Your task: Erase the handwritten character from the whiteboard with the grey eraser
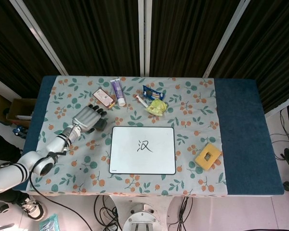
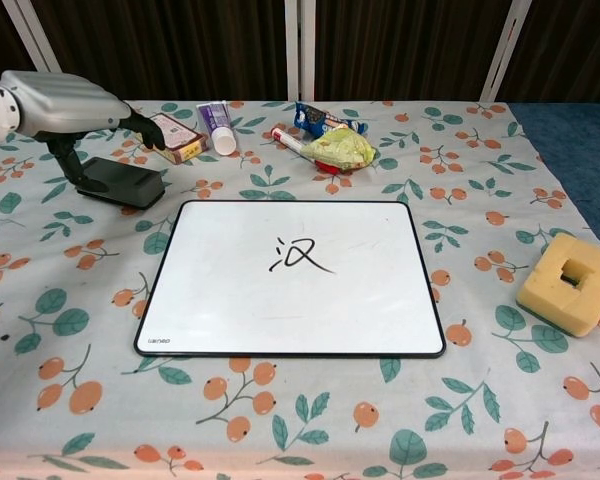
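My left hand (image 1: 88, 118) sits over the grey eraser (image 1: 100, 123), just left of the whiteboard (image 1: 142, 150) on the table (image 1: 241, 134); the character (image 1: 144, 145) is unerased.

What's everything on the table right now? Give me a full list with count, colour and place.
whiteboard: 1, white with black frame, table centre, black handwritten character on it
eraser: 1, grey, beyond the board's far-left corner
small box: 1, red and cream, far left
tube: 1, purple and white, beside the box
snack wrappers: blue and yellow-green, far centre
sponge block: 1, yellow, right
tablecloth: floral
left hand: silver, over the eraser
right hand: not in view
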`<state>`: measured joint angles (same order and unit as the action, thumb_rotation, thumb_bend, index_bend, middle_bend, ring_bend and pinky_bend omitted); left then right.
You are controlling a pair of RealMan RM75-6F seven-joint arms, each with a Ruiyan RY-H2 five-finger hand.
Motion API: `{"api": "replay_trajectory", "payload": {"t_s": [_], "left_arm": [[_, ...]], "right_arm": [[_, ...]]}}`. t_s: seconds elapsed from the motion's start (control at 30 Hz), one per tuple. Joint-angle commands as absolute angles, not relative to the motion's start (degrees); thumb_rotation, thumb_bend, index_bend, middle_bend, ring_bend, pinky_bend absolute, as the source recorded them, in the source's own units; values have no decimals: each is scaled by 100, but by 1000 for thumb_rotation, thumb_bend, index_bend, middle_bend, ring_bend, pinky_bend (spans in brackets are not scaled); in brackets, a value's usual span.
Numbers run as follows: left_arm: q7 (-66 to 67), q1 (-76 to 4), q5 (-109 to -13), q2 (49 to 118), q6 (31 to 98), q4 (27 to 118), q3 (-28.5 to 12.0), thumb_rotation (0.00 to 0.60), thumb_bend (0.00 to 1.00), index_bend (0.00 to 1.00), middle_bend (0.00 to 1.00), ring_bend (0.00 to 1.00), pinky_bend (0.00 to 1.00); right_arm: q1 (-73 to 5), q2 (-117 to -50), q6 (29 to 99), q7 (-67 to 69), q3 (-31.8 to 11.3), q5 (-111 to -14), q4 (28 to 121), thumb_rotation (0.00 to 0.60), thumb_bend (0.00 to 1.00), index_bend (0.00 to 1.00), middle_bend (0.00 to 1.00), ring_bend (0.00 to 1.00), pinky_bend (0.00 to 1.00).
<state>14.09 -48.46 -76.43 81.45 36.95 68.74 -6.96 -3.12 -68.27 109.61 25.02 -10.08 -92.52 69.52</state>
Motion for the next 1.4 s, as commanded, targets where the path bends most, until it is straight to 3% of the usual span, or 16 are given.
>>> {"api": "replay_trajectory", "payload": {"t_s": [0.03, 0.73, 1.23, 1.4], "left_arm": [[1369, -4840, -7516, 8226, 3657, 6762, -661, 600, 246, 213, 236, 186, 288], [1014, -4848, -7471, 8578, 3783, 6188, -482, 600, 260, 322, 328, 246, 334], [620, -4727, -7655, 8887, 4305, 5751, -498, 600, 314, 493, 501, 404, 436], [338, -4696, -7855, 8722, 4758, 6196, -623, 600, 314, 529, 535, 432, 447]], "right_arm": [[-310, -6832, 10951, 2503, -1003, -9253, 6940, 600, 244, 0, 0, 0, 0], [-333, -6755, 10837, 2352, -1010, -9274, 7095, 600, 244, 0, 0, 0, 0], [-328, -6777, 10756, 2348, -1008, -9227, 7064, 600, 244, 0, 0, 0, 0], [-309, -6782, 10747, 2447, -1039, -9156, 6993, 600, 244, 0, 0, 0, 0]]}}
